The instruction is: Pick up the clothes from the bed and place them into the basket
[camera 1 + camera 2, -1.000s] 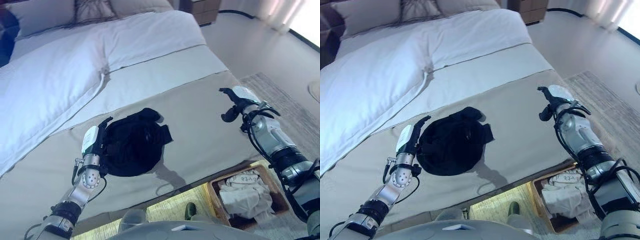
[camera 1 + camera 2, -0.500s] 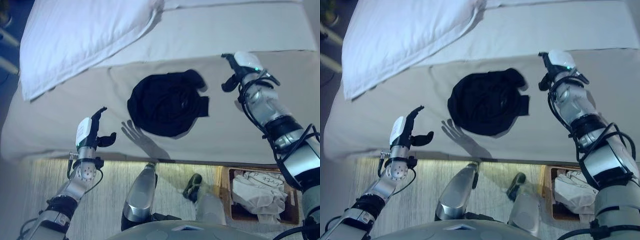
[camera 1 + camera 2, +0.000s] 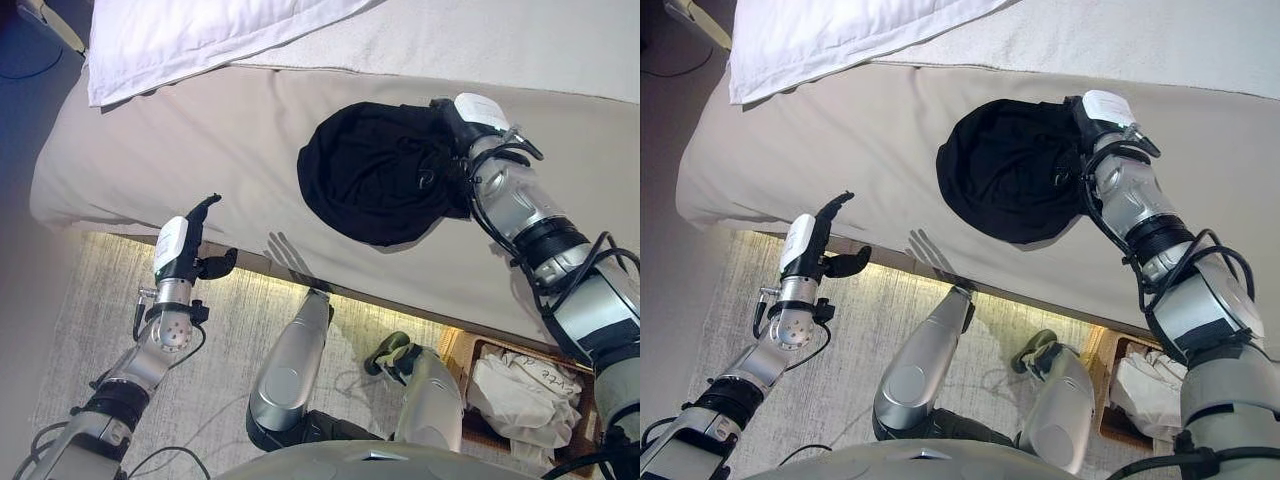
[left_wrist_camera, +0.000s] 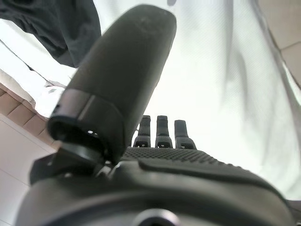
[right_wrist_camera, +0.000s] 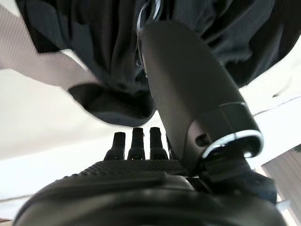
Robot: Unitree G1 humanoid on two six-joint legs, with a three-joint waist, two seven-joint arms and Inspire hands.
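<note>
Now the black garment [image 3: 385, 172] lies bunched on the beige bed [image 3: 200, 140], near its front edge. Right hand [image 3: 452, 120] moves over the garment's right edge, fingers straight, gripping nothing. Left hand [image 3: 185, 245] hangs off the bed's front edge, fingers straight, empty. Beside the bed sits a basket [image 3: 480, 352] holding white cloth [image 3: 525, 385].

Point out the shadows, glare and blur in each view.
Left eye view: left robot hand casts a finger-shaped shadow on the bed edge; a light strip glows underneath. Right wrist view: the thumb and black garment look soft. Left wrist view: the bedding is washed out.
</note>
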